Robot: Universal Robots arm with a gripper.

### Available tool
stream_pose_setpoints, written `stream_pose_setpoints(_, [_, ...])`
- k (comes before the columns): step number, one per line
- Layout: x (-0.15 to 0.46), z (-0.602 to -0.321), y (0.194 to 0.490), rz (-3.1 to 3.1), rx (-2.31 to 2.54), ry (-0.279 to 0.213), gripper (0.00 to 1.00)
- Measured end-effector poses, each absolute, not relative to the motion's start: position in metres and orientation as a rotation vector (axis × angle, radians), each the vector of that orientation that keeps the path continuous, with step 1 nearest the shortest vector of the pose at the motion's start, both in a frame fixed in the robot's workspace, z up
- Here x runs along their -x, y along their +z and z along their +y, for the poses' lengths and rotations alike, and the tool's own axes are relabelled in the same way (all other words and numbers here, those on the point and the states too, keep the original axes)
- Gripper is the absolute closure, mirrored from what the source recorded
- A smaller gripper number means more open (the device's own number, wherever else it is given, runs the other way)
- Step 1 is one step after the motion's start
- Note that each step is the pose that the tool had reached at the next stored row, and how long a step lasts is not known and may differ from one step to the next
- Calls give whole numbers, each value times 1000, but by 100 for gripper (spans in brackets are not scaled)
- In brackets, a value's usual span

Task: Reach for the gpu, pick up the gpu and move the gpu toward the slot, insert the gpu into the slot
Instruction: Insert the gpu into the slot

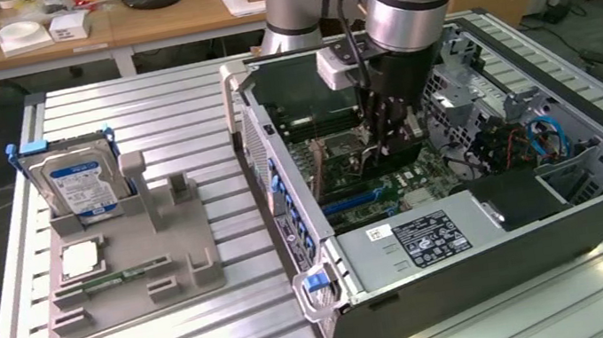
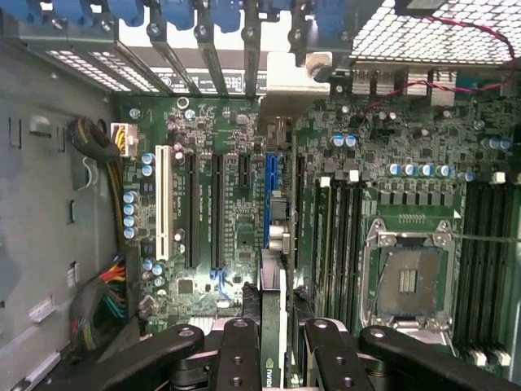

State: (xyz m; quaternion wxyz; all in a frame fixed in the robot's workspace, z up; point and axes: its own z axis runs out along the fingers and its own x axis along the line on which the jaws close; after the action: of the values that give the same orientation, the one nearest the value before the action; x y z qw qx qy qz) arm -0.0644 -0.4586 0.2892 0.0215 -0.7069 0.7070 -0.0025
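Observation:
My gripper (image 1: 384,146) reaches down into the open computer case (image 1: 275,150), over the green motherboard (image 1: 417,179). It is shut on the gpu (image 1: 400,159), which hangs as a dark card under the fingers. In the wrist view the gpu (image 2: 270,366) is edge-on, a thin green card with a logo, clamped between my black fingers (image 2: 238,350); my gripper (image 2: 273,327) sits just over the board. The long blue slot (image 2: 268,204) runs in line with the card's edge. I cannot tell whether the card touches the slot.
Outside the case, a grey holder (image 1: 133,284) carries a blue-labelled hard drive (image 1: 82,184), a processor chip (image 1: 78,259) and a memory stick (image 1: 131,272). Inside are the power supply (image 1: 420,241), cable bundles (image 1: 536,138), the processor socket (image 2: 407,277) and memory slots (image 2: 342,236).

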Motion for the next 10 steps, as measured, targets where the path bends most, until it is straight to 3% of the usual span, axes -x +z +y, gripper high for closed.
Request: stream_pose_setpoints(10, [77, -459, 275, 2190, 2192, -8, 74])
